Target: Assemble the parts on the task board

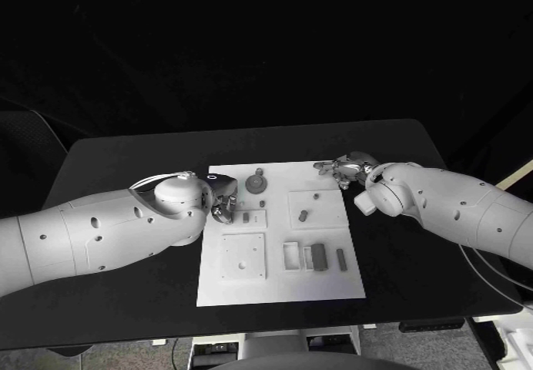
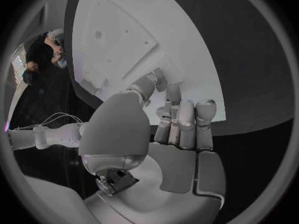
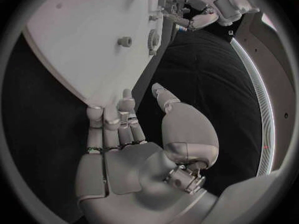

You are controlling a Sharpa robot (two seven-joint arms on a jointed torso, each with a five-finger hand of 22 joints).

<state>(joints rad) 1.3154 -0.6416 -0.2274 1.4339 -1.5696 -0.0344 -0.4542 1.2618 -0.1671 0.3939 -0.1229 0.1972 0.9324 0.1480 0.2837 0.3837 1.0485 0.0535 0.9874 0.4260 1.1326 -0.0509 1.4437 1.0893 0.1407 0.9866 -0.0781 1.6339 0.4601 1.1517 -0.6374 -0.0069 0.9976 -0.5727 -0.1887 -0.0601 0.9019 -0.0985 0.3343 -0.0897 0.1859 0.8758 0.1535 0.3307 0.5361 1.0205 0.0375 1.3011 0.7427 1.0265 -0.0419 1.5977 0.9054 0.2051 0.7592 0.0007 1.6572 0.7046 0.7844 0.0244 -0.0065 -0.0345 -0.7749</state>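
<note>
The white task board [image 1: 333, 287] lies in the middle of the black table. On it are a round toothed part [image 1: 258, 183], small grey pieces [image 1: 302, 216] and two dark bars [image 1: 320, 257]. My left hand [image 1: 222, 206] sits at the board's left edge. Its fingers [image 2: 181, 118] are curled side by side onto the board [image 2: 181, 59], and I see nothing between them. My right hand [image 1: 346, 169] is at the board's far right corner. Its straight fingers [image 3: 118, 117] touch the board's corner [image 3: 81, 50], the thumb stands apart, and it holds nothing. The left hand [image 3: 199, 10] also appears across the board in the right wrist view.
A square plate with holes [image 1: 244, 256] and a small open frame [image 1: 291, 256] sit on the board's near half. Bare black table [image 1: 133, 154] surrounds the board, with its edges at the far side and at the right.
</note>
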